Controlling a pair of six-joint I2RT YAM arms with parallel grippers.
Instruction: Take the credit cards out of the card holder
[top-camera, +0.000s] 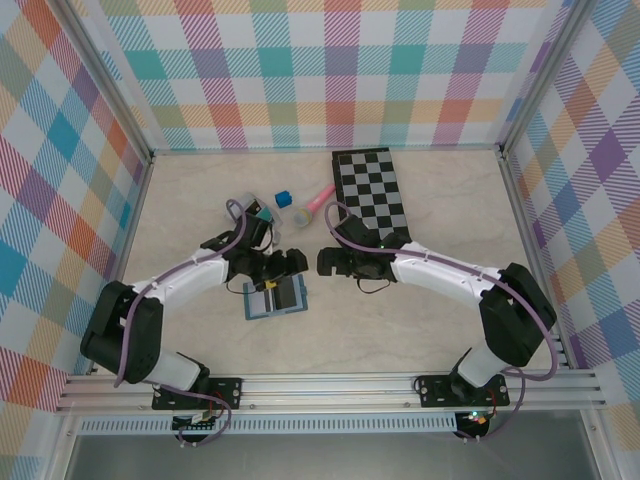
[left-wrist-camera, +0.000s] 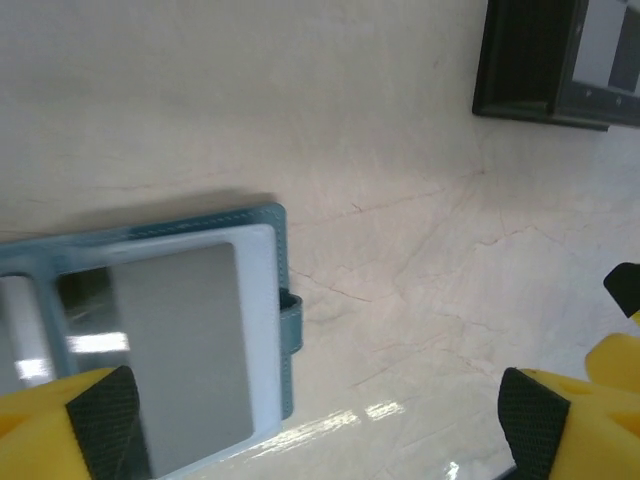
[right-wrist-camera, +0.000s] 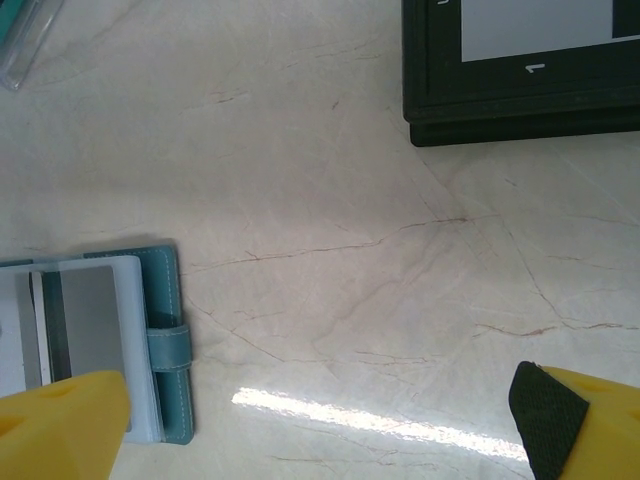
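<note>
The card holder (top-camera: 276, 300) lies open on the table between the two arms, slate blue with a strap tab on its right edge. In the left wrist view, the card holder (left-wrist-camera: 262, 300) shows a grey credit card (left-wrist-camera: 180, 350) under a clear sleeve. In the right wrist view the same card (right-wrist-camera: 90, 320) sits in the holder (right-wrist-camera: 165, 340). My left gripper (top-camera: 290, 266) hangs open just above the holder's far edge, and its left pad (left-wrist-camera: 105, 425) overlaps the card. My right gripper (top-camera: 328, 262) is open over bare table to the holder's right, its pads (right-wrist-camera: 545, 415) far apart.
The black-and-white chessboard (top-camera: 372, 195) lies at the back right, with its dark corner (left-wrist-camera: 545, 60) close to both grippers (right-wrist-camera: 520, 70). A blue cube (top-camera: 284, 197), a pink stick (top-camera: 320, 200) and a teal flat piece (top-camera: 258, 213) lie behind the left gripper.
</note>
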